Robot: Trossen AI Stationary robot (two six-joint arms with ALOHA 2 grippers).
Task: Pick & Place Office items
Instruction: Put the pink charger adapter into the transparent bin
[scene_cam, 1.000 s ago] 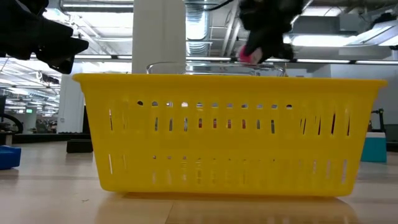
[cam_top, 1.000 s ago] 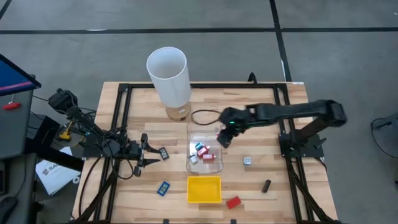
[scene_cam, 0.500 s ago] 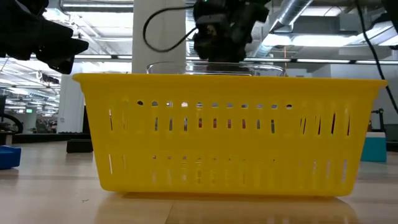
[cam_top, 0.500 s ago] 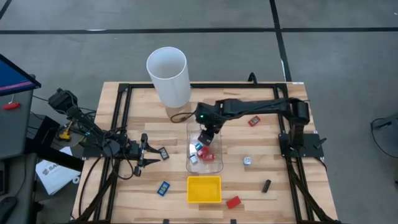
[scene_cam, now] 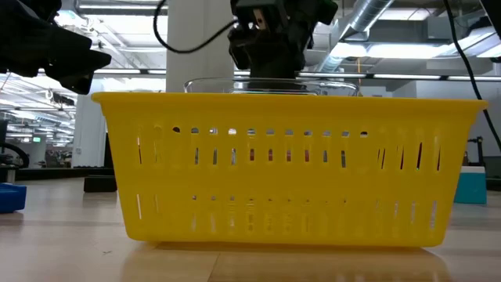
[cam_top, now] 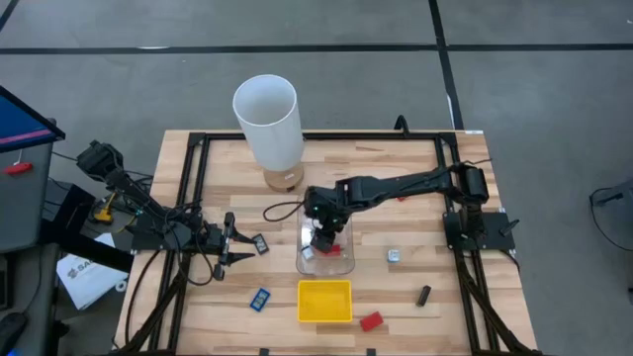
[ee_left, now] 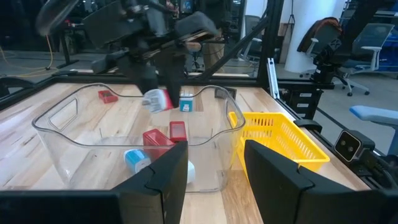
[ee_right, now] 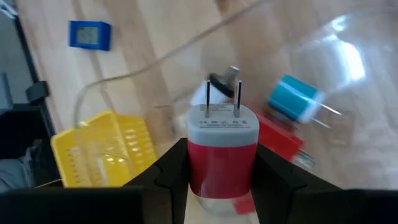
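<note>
The right gripper (ee_right: pixel 221 163) has its fingers (ee_right: pixel 171 174) pinching a small plug adapter (ee_right: pixel 222 148), red in the body with a pale grey cap and two metal prongs pointing away from the fingers; faint raised lettering runs across the cap but is too small to read. Seen from the left wrist, this gripper (ee_left: pixel 163 79) hangs over the clear bin (ee_left: pixel 74 140) with the adapter just below the fingertips and above the bin floor. Beyond the fingers, on the bin floor, lie a blue-and-white adapter (ee_right: pixel 294 99) with prongs and a red block (ee_right: pixel 281 143); from the left wrist two red blocks (ee_left: pixel 168 135) and a blue-capped white piece (ee_left: pixel 137 159) sit under the held adapter. Farther out on the worktop (cam_top: pixel 415 232), the yellow tray (cam_top: pixel 324 301) stands just beside the bin, with a red piece (cam_top: pixel 371 320), a black piece (cam_top: pixel 423 295) and a silver piece (cam_top: pixel 394 256) scattered past it, and a blue piece (cam_top: pixel 260 299) on the tray's other side. The tall white cylinder (cam_top: pixel 267 121) stands behind the bin. The left gripper (cam_top: pixel 245 246) waits low over the worktop, well apart from the bin, its fingers (ee_left: pixel 155 186) spread with nothing between them
</note>
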